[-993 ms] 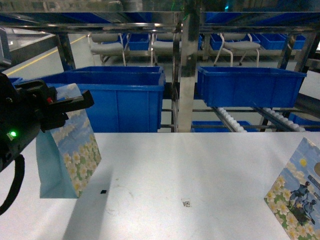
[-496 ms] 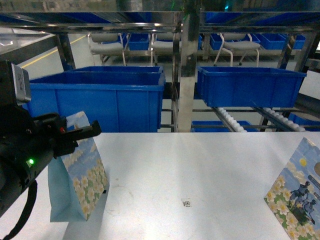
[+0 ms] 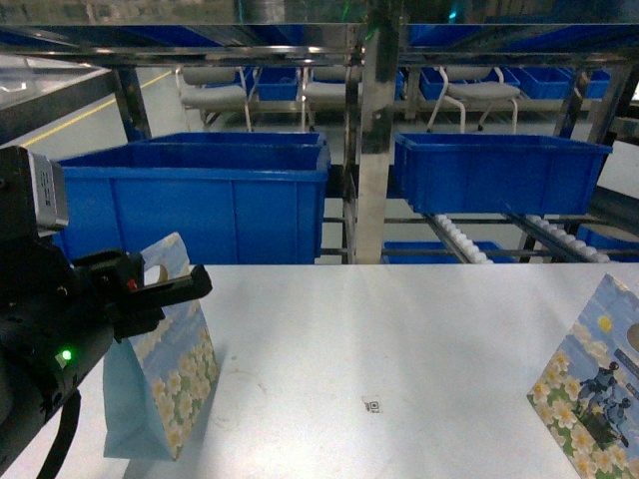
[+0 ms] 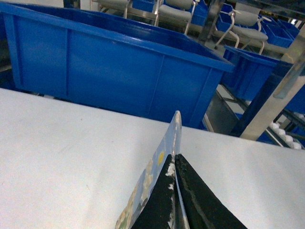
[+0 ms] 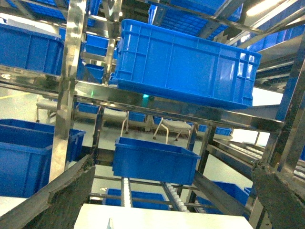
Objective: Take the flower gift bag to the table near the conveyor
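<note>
My left gripper (image 4: 175, 164) pinched the bag's (image 3: 165, 384) top edge; the bag stood on the table (image 3: 399, 339) at near left, conveyor (image 3: 464, 239) beyond. My right gripper (image 5: 171, 191) was spread wide, holding nothing.

Blue plastic bins (image 3: 215, 195) sit in a steel rack (image 3: 371, 130) under overhead strip lighting (image 5: 259, 5). Beyond it, grey chairs (image 3: 215, 92) line a pale floor (image 3: 95, 115) marked with a yellow stripe.
</note>
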`<state>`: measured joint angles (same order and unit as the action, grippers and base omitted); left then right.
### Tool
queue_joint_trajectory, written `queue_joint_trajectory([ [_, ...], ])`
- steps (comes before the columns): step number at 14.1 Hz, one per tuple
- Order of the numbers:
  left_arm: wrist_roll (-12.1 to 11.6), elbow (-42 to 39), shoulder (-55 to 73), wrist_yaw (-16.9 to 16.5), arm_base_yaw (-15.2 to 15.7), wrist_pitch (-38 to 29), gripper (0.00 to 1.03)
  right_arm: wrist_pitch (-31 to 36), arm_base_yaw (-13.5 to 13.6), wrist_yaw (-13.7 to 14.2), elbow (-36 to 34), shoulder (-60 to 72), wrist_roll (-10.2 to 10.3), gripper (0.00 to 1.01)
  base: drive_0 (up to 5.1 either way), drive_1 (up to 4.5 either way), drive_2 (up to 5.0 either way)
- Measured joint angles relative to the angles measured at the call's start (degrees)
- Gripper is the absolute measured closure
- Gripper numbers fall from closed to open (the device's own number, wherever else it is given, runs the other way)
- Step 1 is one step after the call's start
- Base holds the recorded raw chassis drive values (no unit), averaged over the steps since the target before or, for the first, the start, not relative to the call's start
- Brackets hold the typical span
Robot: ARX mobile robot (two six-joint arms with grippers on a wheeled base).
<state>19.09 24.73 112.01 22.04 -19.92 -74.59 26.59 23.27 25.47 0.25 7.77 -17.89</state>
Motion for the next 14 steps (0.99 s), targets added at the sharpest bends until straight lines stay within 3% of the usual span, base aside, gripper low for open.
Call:
queue_joint_trajectory([
  [2, 0.0, -2.4, -1.2, 1.0, -2.7, 0.3, 0.99, 0.0, 0.0, 0.0, 0.0, 0.0, 0.0, 0.03, 0.0, 0.0, 0.0],
  [10, -2.6, -9.9, -8.3, 3.9, -9.2, 0.8, 0.09, 0.0, 0.0, 0.0, 0.0, 0.0, 0.0, 0.03, 0.0, 0.0, 0.0],
  [11, -2.9, -11.0, -9.6, 3.9, -9.0, 0.8, 0.04, 0.0, 0.0, 0.0, 0.0, 0.0, 0.0, 0.03, 0.0, 0.0, 0.0],
  [14, -4.2, -15.4, -17.0, 3.1, -8.0, 0.9, 0.05, 0.0, 0.0, 0.0, 0.0, 0.0, 0.0, 0.03, 0.0, 0.0, 0.0],
])
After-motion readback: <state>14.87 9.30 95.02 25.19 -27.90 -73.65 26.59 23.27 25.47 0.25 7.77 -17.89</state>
